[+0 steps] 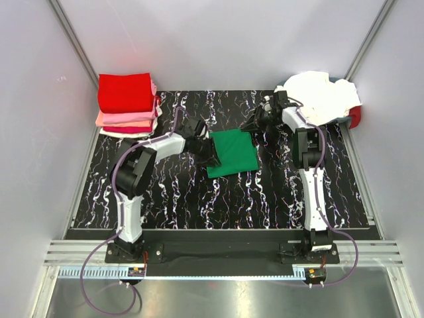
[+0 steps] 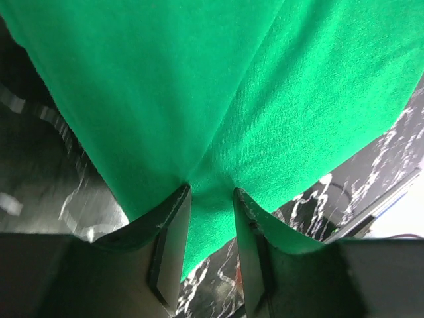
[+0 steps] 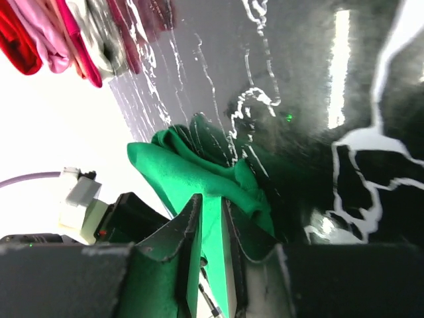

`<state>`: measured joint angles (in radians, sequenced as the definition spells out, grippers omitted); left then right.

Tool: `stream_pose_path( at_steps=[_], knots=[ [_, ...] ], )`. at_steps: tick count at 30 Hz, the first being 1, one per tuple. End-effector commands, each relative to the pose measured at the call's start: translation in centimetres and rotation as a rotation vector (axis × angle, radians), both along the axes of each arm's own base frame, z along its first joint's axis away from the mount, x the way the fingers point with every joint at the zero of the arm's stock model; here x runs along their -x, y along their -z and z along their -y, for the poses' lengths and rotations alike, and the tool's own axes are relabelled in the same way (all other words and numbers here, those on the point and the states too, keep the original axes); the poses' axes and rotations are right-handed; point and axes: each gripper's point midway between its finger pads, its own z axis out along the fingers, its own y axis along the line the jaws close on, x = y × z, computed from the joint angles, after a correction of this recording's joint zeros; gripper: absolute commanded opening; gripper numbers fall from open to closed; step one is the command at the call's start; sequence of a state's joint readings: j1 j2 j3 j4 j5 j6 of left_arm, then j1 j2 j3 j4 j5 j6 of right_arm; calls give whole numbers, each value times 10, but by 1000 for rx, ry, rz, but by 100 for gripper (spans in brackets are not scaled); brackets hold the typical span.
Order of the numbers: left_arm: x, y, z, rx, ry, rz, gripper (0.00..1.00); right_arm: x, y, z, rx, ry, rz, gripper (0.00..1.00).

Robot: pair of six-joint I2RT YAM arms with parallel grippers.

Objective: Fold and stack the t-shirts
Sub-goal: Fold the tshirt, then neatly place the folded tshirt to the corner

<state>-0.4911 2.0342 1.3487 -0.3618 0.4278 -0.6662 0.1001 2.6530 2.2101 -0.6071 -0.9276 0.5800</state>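
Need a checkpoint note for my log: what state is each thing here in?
green t-shirt: folded, on the mat, being let go at two edges
left claw: opening, letting go of green t-shirt
right claw: opening, letting go of green t-shirt
stack of t-shirts: folded, red on top, far left corner
white cloth heap: unfolded, far right corner

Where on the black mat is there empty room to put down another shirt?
The biggest bare patch of mat lies between the green t-shirt and the near edge. A smaller strip runs along the back, between the folded stack and the white pile. The middle is crowded: the left tool and right tool are letting go of that shirt.
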Motion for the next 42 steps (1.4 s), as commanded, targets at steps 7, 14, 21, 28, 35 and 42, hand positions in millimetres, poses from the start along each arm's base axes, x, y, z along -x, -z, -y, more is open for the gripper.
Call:
stream_pose_path(
  at_steps=[7, 14, 21, 28, 35, 42],
  knots=[
    [-8, -104, -34, -111, -14, 223, 70, 1, -150, -6, -24, -33, 289, 56],
    [-54, -124, -79, -119, -101, 306, 95, 86, -203, 9, 76, -15, 354, 65],
    [-108, -83, -92, -57, -84, 307, 83, 210, -176, 2, 100, -66, 357, 72],
    [-126, -36, -79, -12, -76, 263, 77, 286, -142, 9, 86, -74, 320, 73],
    [-116, 5, -71, 46, -135, 184, 73, 308, -119, 24, 178, -72, 293, 74],
    [-110, 15, -73, 69, -182, 180, 70, 307, -112, 25, 186, -71, 283, 73]
  ],
)
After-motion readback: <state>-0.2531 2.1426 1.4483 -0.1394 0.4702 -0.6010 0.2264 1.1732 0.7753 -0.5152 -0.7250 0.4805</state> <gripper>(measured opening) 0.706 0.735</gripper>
